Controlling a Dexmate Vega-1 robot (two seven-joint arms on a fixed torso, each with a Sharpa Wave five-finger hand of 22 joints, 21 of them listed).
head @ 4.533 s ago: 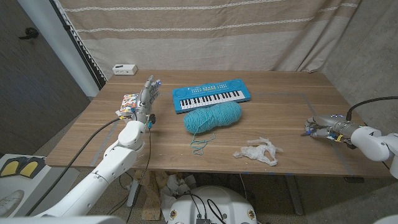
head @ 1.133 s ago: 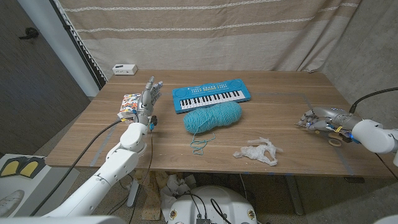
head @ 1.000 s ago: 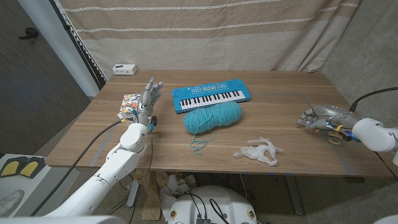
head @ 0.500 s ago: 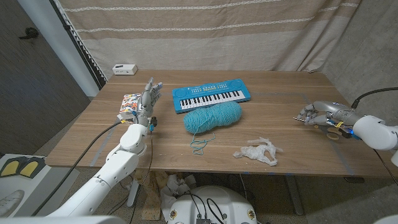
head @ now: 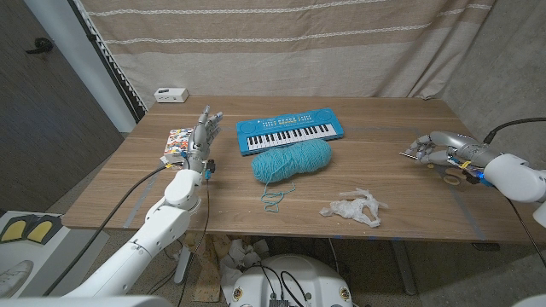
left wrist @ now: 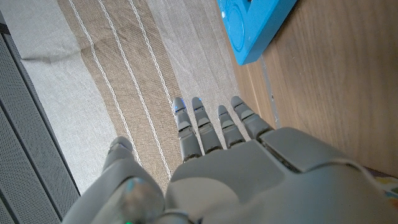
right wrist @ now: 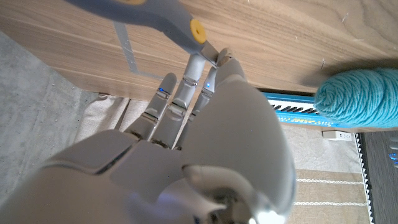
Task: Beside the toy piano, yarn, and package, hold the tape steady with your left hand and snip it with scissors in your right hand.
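The left hand stands empty with fingers spread, beside the colourful package. The toy piano and teal yarn sit mid-table. At the right edge, the right hand grasps the scissors.

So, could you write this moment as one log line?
left hand: open, beside package | right hand: holds scissors | phase: before cutting

My piano is bright blue with white keys, the yarn teal. My scissors show grey handles with a yellow pivot.
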